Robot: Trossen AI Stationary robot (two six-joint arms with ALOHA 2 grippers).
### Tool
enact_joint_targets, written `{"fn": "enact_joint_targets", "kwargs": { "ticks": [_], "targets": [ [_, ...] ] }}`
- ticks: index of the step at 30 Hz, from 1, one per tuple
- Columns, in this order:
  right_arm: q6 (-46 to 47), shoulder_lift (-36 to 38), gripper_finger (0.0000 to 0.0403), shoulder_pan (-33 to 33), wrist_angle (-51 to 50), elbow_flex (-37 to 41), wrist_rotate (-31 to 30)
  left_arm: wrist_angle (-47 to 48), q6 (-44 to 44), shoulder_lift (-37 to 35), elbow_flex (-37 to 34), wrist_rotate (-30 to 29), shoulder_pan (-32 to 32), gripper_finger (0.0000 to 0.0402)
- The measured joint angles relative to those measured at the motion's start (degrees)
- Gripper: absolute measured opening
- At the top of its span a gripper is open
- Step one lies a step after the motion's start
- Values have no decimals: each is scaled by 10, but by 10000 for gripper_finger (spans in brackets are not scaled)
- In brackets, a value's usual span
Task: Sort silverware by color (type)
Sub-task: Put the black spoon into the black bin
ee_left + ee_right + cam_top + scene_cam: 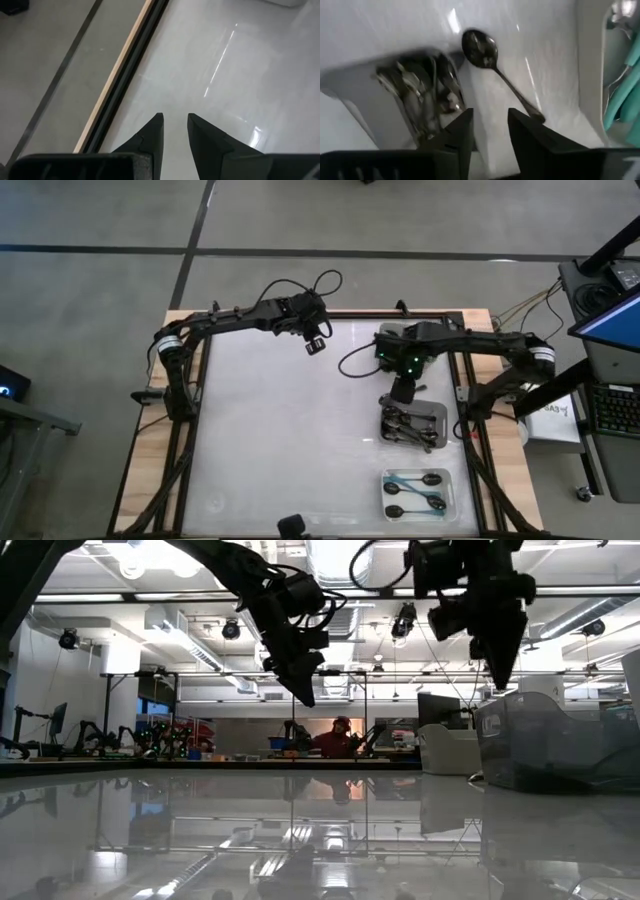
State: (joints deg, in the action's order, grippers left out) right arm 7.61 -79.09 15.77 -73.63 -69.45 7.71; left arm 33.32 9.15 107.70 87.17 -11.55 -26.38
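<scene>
- The right pincer point(403, 392) is hanging just above the grey tray point(436, 413), its fingers parted with nothing between them.
- An all-metal spoon point(497, 70) is lying just ahead of those fingers, beside the spoon pile point(422, 95), its long axis slanting across the gap.
- The left pincer point(315, 346), part-open and empty, is waiting well apart over the table point(270, 440), so the right arm is the nearer.

A white bench point(280, 430) with a wooden rim fills the middle. A grey tray point(438, 416) sits at 3 o'clock, a white tray point(455, 480) near it at 5. A keyboard point(610, 408) lies off the bench, far at 3.
</scene>
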Motion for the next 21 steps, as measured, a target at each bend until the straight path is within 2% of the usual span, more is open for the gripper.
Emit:
{"fn": "enact_joint_targets", "kwargs": {
  "ticks": [5, 11, 18, 21],
  "targets": [
    [-89, -42, 122, 1, -6, 7, -3, 2, 8, 0, -4, 0, -1, 71],
    [-134, -87, 105, 5, -4, 7, -51, 4, 9, 9, -6, 0, -3, 71],
    [-163, -95, 83, 29, 5, 24, -51, 12, 9, 30, -6, 0, -3, 71],
    [-162, -88, 84, 45, 32, 46, -21, 13, 9, 34, -7, -5, -4, 71]
  ]
}}
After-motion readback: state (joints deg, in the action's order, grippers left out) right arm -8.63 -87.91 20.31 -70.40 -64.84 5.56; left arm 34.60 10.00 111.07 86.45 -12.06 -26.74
